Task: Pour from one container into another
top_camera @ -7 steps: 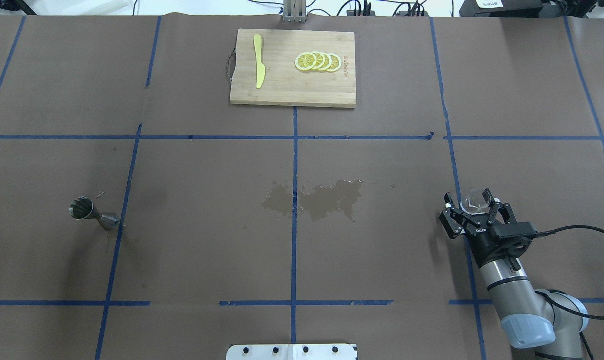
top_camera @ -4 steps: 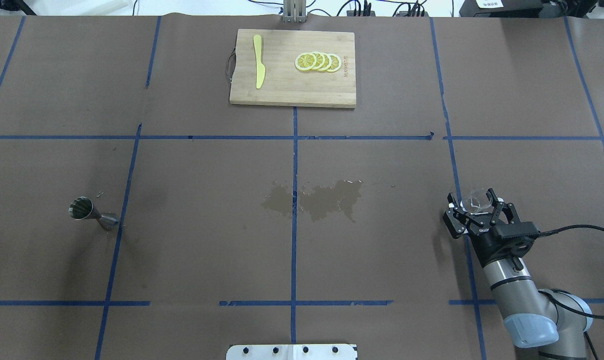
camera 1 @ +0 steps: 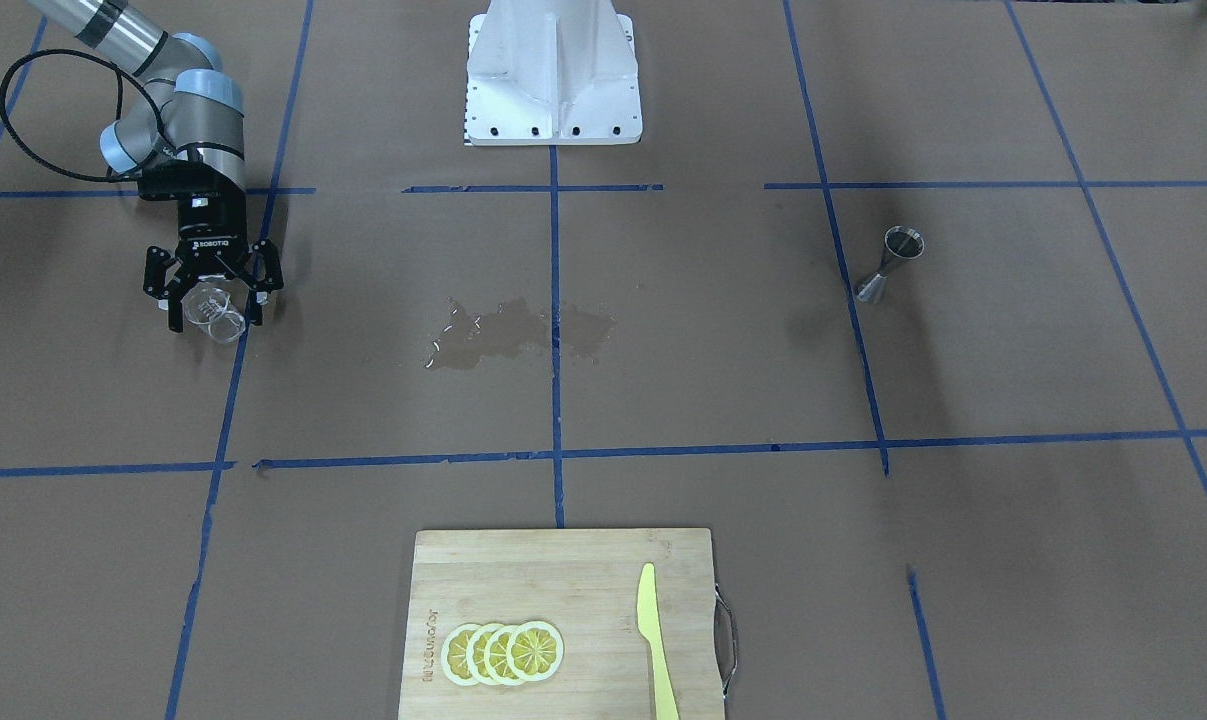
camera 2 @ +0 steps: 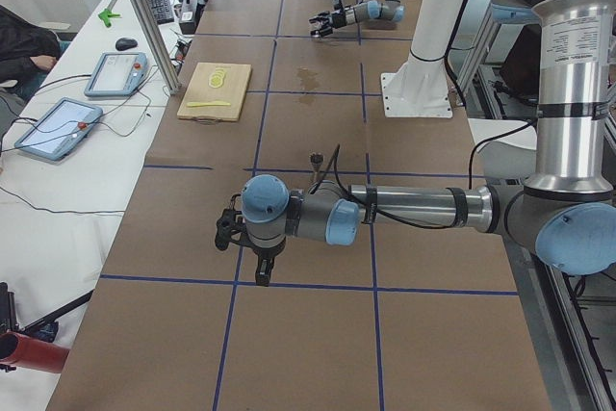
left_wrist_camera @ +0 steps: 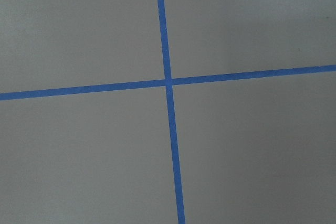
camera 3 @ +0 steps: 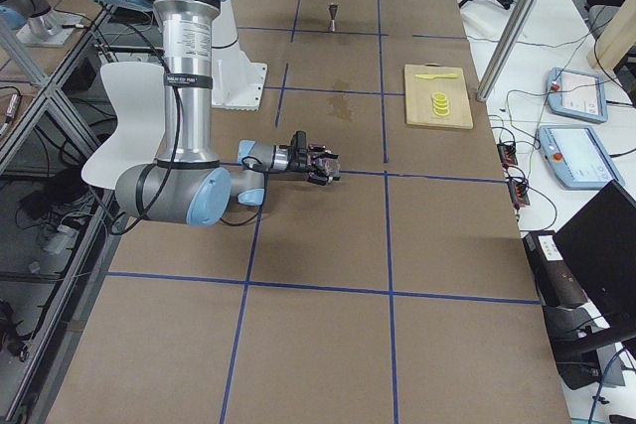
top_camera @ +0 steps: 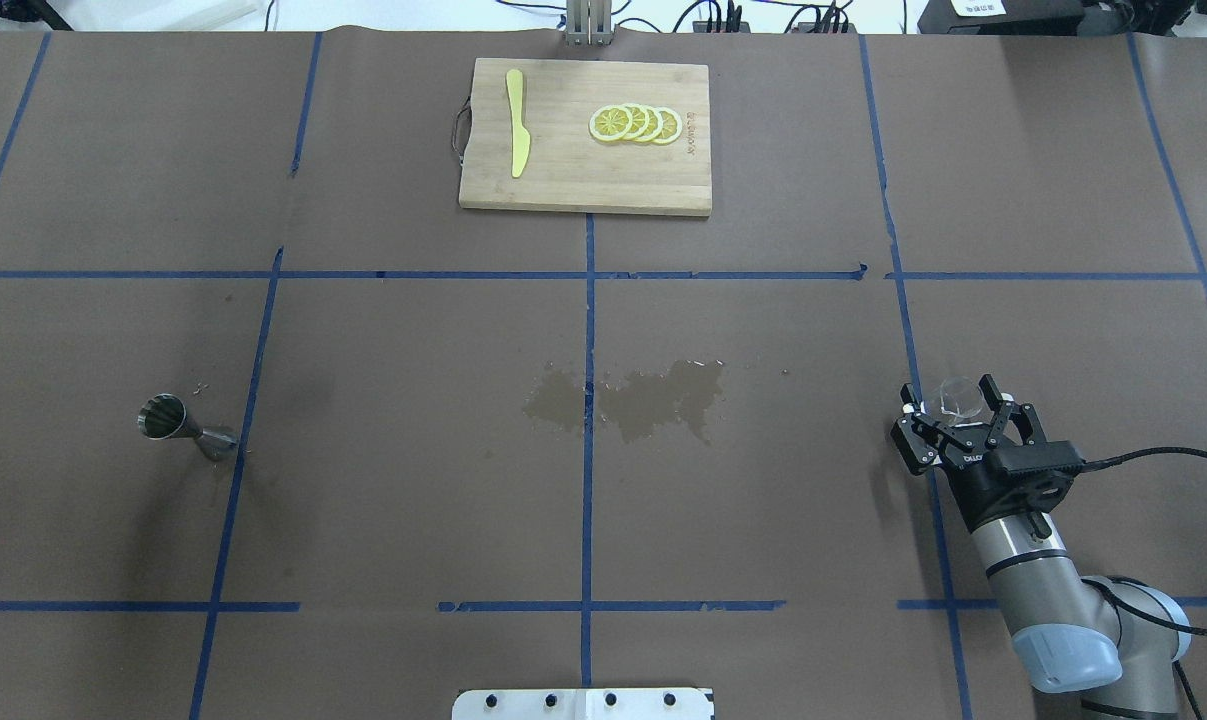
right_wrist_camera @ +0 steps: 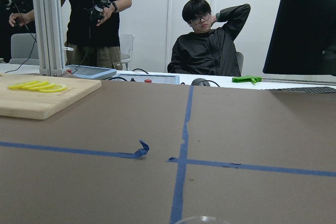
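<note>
The clear glass beaker (top_camera: pixel 956 398) stands on the brown table at the right, between the spread fingers of my right gripper (top_camera: pixel 948 392). That gripper is open, and its fingers do not press the glass; the front view shows the same beaker (camera 1: pixel 213 310) and gripper (camera 1: pixel 215 322). Only the beaker's rim (right_wrist_camera: pixel 202 220) shows at the bottom of the right wrist view. The steel hourglass jigger (top_camera: pixel 188 428) stands upright far off at the table's left. My left gripper (camera 2: pixel 236 233) shows only in the exterior left view, open and well above the table.
A wet patch (top_camera: pixel 633 395) darkens the table's middle. At the far edge lies a wooden cutting board (top_camera: pixel 583 190) with lemon slices (top_camera: pixel 635 124) and a yellow knife (top_camera: pixel 516 122). The robot's white base (camera 1: pixel 553 70) sits at the near edge. Operators are beyond the far side.
My right arm has moved slightly to the right. The beaker has stayed in place between the open fingers. The jigger has not moved.
</note>
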Robot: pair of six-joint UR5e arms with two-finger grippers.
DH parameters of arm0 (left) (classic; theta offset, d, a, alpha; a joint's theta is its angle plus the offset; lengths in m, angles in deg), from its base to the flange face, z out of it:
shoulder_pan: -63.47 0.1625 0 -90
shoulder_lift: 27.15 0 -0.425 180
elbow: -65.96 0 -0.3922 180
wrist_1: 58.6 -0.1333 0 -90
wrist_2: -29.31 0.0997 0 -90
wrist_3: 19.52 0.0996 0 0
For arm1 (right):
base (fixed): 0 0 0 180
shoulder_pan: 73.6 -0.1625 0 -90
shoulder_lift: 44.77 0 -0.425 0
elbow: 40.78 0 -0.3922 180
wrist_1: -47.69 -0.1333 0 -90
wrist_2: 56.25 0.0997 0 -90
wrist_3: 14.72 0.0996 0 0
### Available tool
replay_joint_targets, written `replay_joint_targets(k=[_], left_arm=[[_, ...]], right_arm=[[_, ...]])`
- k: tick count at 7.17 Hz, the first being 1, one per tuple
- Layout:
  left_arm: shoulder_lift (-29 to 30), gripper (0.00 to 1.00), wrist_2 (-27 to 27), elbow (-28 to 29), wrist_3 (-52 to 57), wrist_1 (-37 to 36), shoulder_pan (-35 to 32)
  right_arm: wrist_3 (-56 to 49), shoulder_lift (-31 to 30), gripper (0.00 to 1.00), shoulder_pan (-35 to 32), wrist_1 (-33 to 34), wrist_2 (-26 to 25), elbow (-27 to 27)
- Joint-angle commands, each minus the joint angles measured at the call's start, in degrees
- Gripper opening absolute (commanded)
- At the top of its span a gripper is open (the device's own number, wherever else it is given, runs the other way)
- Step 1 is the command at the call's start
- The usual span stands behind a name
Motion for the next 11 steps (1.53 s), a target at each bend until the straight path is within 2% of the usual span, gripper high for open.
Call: replay_joint_targets(k=[1,2,4,5,7,8,10,11], left_arm=[[0.0,1.0,0.0,0.0,0.0,0.0,0.0],[0.0,1.0,0.0,0.0,0.0,0.0,0.0],[-0.1,1.0,0.0,0.0,0.0,0.0,-0.1],[-0.1,1.0,0.0,-0.1,0.0,0.0,-0.1],[-0.1,1.0,0.0,-0.2,0.0,0.0,-0.1],[-0.1,1.0,0.0,-0.1,0.0,0.0,-0.1],[-0.1,1.0,0.0,-0.1,0.2,0.0,-0.1],[-0.1,1.0,0.0,-0.1,0.2,0.1,-0.1]], right_arm=[[-1.3,0.0,1.0,-0.7,0.0,0.0,1.9],[-3.2,-0.8,1.0,-0.8,0.0,0.0,2.8],[-6.4,-6.0,1.0,-0.9,0.1,0.6,9.1],[-7.0,-6.9,1.0,-1.7,0.3,3.1,12.1],[-10.6,-7.0,1.0,-12.7,0.4,18.5,12.5],[-13.2,-7.1,1.0,-21.8,0.8,31.6,12.3],[-21.3,-7.0,1.0,-41.1,7.6,59.5,11.7],[-26.0,-6.8,1.0,-49.6,10.4,71.4,11.6]])
